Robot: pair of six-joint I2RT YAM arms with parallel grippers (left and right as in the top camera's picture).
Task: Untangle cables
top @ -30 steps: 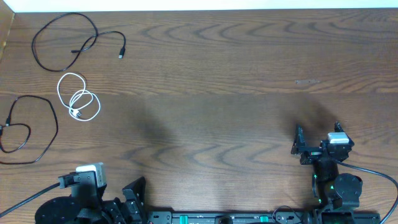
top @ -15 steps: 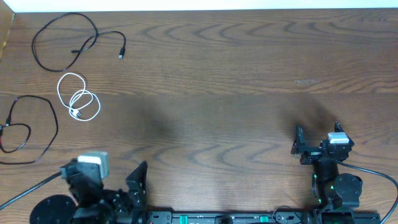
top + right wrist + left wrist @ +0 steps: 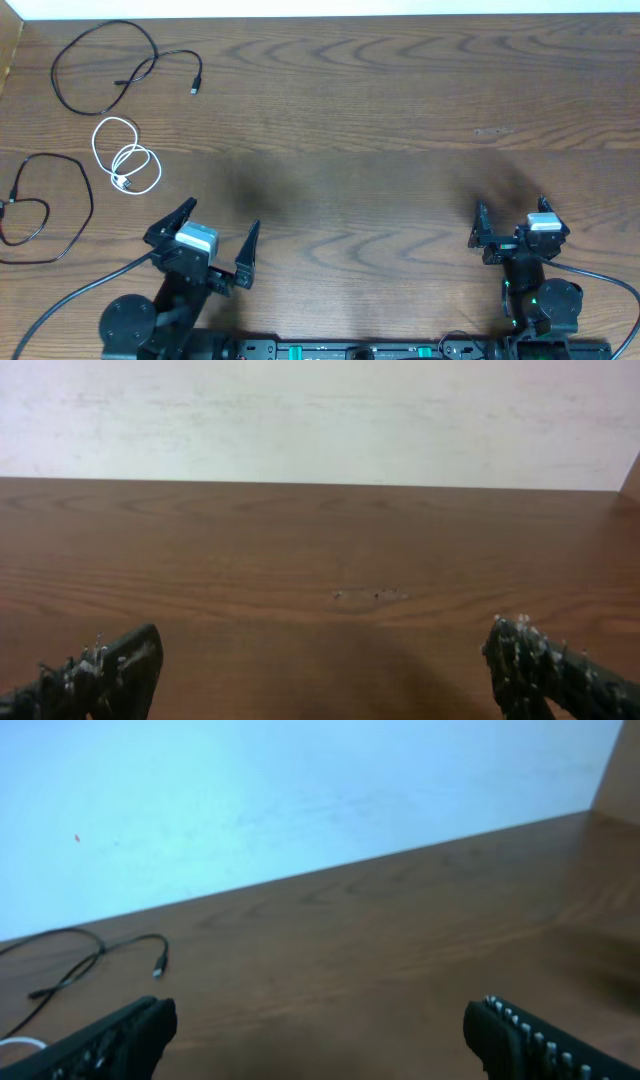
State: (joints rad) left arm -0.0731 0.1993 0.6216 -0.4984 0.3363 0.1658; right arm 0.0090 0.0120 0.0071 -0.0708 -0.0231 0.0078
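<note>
Three cables lie apart at the far left of the wooden table: a black cable (image 3: 100, 65) in a loose loop at the top left, a coiled white cable (image 3: 127, 160) below it, and a second black cable (image 3: 45, 205) at the left edge. My left gripper (image 3: 225, 214) is open and empty near the front, right of the white cable and touching nothing. The left wrist view shows the first black cable (image 3: 100, 960) ahead on the left, a bit of the white cable (image 3: 15, 1045), and my open jaws (image 3: 325, 1025). My right gripper (image 3: 511, 208) is open and empty at the front right (image 3: 325, 660).
The arm bases and a rail (image 3: 350, 350) line the front edge. A faint scuff mark (image 3: 493, 131) is on the wood at the right; it also shows in the right wrist view (image 3: 370, 596). A white wall (image 3: 320, 420) borders the far edge.
My left arm has swung from the front edge, forward and to the right, with its open jaws now over the table. The right arm and the cables have not moved.
</note>
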